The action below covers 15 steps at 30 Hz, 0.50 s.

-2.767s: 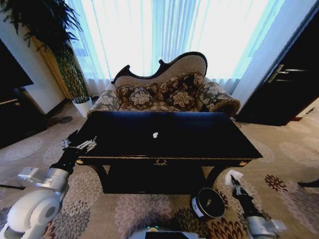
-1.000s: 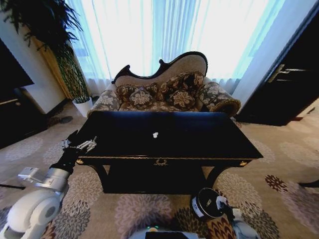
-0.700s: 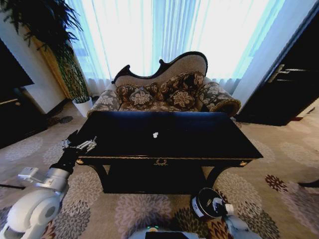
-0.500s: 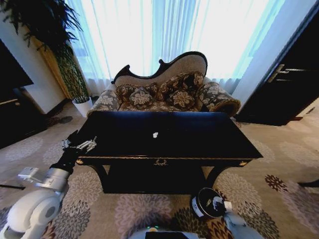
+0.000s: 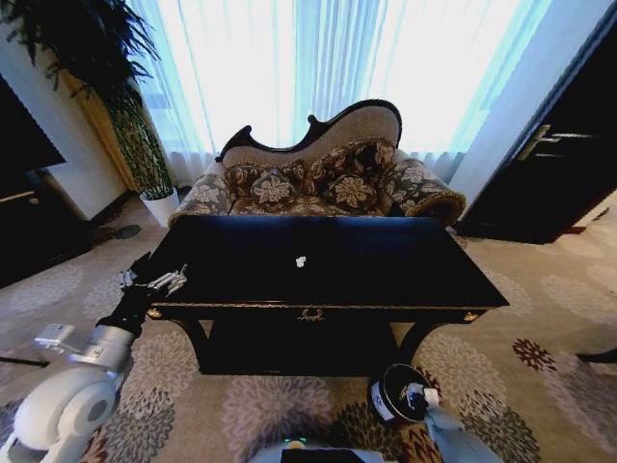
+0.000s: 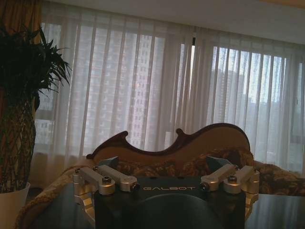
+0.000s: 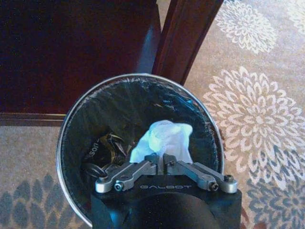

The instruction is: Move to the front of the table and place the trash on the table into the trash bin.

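Observation:
The dark table (image 5: 386,275) with gold trim stands right in front of me, and a tiny white scrap of trash (image 5: 301,261) lies near its middle. On the carpet by the table's right front leg stands the black trash bin (image 5: 386,388). Over the bin's opening (image 7: 143,78) my right gripper (image 5: 421,396) (image 7: 160,161) is shut on a white crumpled tissue wad (image 7: 162,137). A dark crumpled wrapper (image 7: 106,149) lies inside the bin. At the table's left front corner my left gripper (image 5: 154,285) (image 6: 167,183) is open and holds nothing.
A floral sofa (image 5: 318,183) stands behind the table against curtained windows. A potted plant (image 5: 154,198) is at the back left, a black low cabinet (image 5: 29,217) on the left, and a dark door (image 5: 549,164) on the right. Patterned carpet surrounds the table.
My right gripper has carried the tissue wad down and to the left, from beside the table's right leg to over the bin. The left arm has stayed still.

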Available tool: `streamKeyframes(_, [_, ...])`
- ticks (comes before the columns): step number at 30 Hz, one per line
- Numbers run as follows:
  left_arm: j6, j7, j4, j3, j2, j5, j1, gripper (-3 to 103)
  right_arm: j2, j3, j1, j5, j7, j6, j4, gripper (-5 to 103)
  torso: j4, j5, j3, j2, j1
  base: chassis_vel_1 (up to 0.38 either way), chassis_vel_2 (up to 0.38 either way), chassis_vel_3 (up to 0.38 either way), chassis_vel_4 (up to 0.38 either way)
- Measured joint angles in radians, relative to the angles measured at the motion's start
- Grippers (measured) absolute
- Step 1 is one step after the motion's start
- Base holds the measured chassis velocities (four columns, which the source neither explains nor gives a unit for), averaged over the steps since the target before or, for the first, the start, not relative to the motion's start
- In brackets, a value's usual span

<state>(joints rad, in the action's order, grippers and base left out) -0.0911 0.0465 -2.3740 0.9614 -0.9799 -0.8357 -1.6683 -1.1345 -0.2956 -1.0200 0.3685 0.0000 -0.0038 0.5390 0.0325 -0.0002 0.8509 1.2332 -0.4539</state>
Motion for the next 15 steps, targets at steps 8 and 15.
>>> streamKeyframes(8, [0.0,0.0,0.0,0.0,0.0,0.0,0.0,100,-0.009,-0.023,-0.009,0.003,-0.003,0.004,0.014,36,0.0,-0.0001,0.0,0.0,0.0,0.0,0.0,0.0,0.0])
streamKeyframes(15, [0.0,0.0,0.0,0.0,0.0,0.0,0.0,100,-0.009,-0.034,-0.016,0.008,-0.003,0.004,0.025,58,0.0,0.0,0.0,0.0,0.0,0.0,0.0,0.0,0.0])
